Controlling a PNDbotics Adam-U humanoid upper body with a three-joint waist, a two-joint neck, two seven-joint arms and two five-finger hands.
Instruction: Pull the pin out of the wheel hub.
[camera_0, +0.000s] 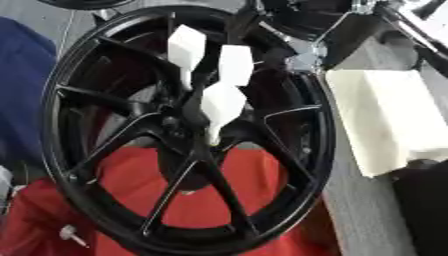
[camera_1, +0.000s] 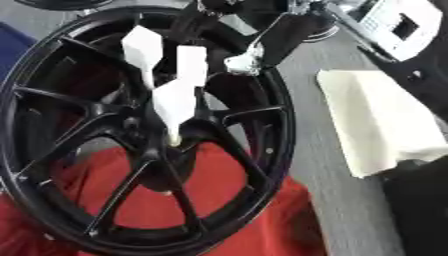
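Our right hand (camera_0: 214, 75) is over the wheel's upper right part, not yet holding the pin (camera_0: 213, 136) at the wheel hub (camera_0: 188, 132); pulling askew could jam it

Wheel hub (camera_0: 188, 130): glossy black throughout, rim and spokes alike. Pins (camera_0: 220, 102): three, plain white heads with paler cream-white shafts. Cloth beneath the wheel (camera_0: 175, 192): solid red, unpatterned. Bench (camera_1: 350, 210): flat mid-grey. Folded cloth at right (camera_1: 385, 125): cream-white, plain. Fabric at the left edge (camera_0: 22, 80): deep blue. Right hand (camera_1: 262, 37): black with silver metal parts.
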